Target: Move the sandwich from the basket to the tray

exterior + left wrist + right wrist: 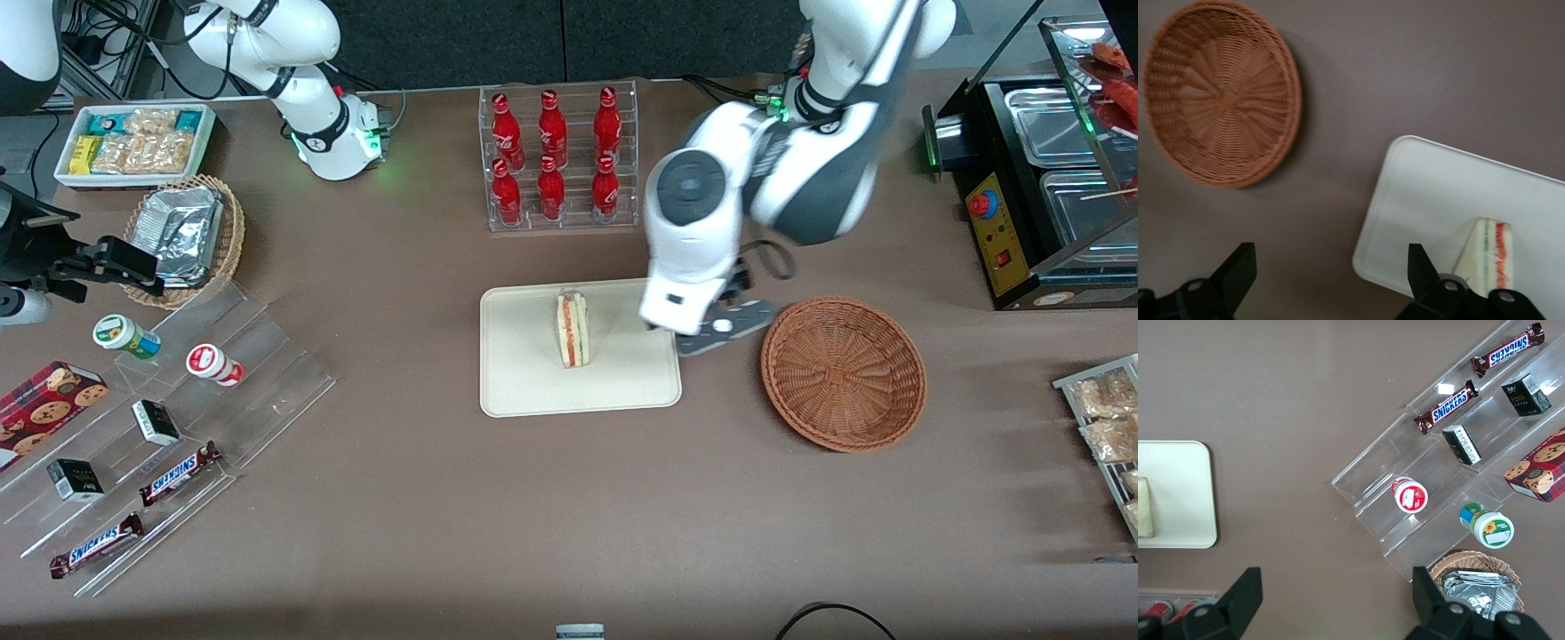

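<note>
One sandwich [573, 330] stands on the tray [524, 382], basket [843, 372] empty, so the tool [711, 333] hovers between them, fingers spread, holding nothing.

You are looking at the left arm [800, 169]: glossy white shells over dark grey joint sections, with a round grey cap on the white wrist housing. A green status light is glowing near its upper joint and a thin black cable is looping beside the wrist. The gripper [722, 327] is showing grey metal with black fingers [1238, 270].
</note>
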Controlling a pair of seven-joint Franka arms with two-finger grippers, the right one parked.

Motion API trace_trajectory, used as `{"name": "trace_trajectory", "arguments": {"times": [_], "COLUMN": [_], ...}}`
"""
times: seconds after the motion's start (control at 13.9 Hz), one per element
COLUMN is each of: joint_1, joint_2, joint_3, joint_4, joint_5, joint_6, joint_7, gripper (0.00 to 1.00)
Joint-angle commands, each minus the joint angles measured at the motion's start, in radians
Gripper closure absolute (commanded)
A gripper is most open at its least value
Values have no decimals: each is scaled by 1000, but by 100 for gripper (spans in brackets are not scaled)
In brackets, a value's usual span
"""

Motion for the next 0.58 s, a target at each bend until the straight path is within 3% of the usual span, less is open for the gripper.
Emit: {"name": "trace_trajectory", "arguments": {"times": [0.0, 0.5], "joint_1": [91, 355], "joint_2": [-94, -266], "joint_3": [-8, -6], "joint_4": [-25, -22], "joint_5": [-28, -63], "joint_6": [-78, -259], "joint_7": [129, 532], "gripper": [0, 0]}}
